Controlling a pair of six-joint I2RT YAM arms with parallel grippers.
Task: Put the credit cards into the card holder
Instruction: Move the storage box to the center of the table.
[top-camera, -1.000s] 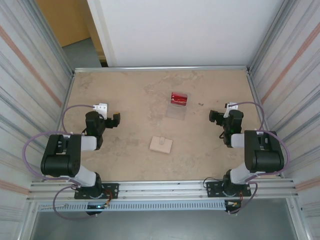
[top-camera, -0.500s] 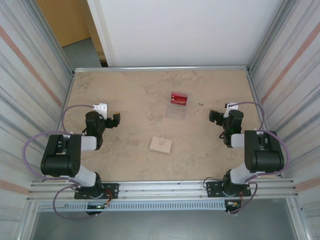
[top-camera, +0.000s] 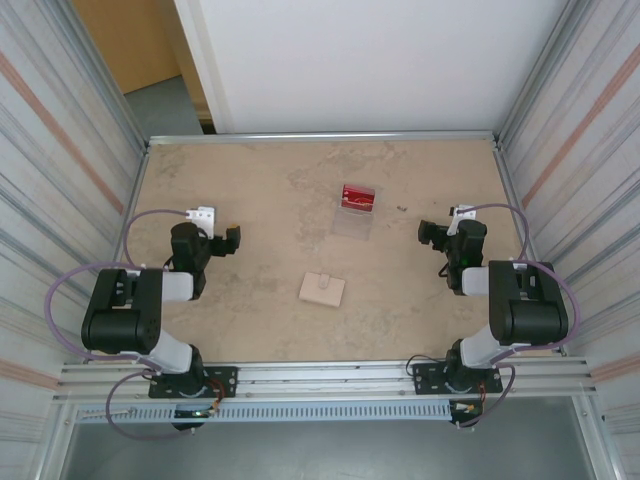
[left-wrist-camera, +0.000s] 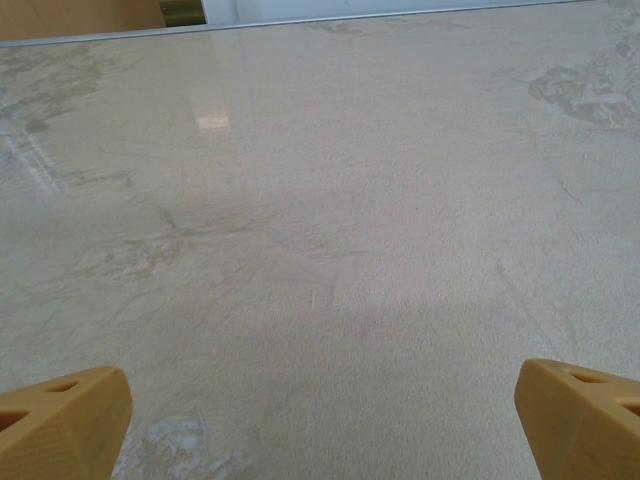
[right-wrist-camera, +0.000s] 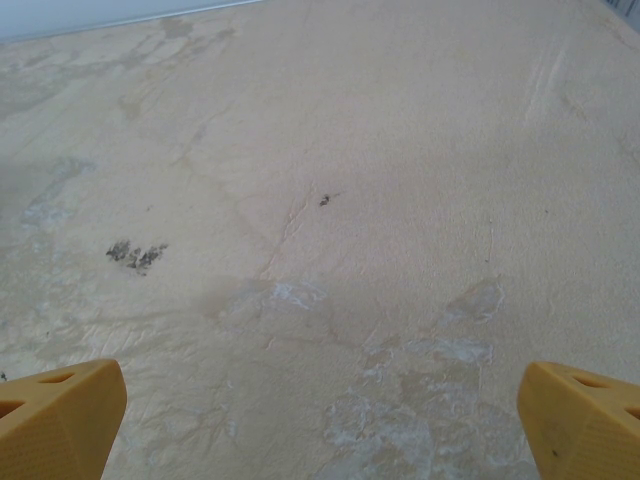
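A small glossy red credit card (top-camera: 357, 196) lies flat near the middle of the table (top-camera: 240, 180), toward its far side. In front of it lies the card holder (top-camera: 352, 224), a flat, beige rectangular case. Whether their edges meet or overlap cannot be told.

left tool (left-wrist-camera: 320, 425) fingertips (left-wrist-camera: 60, 415) cropped at frame corners, right tool (right-wrist-camera: 320, 425) likewise, credit card (top-camera: 357, 196) markings unreadably small
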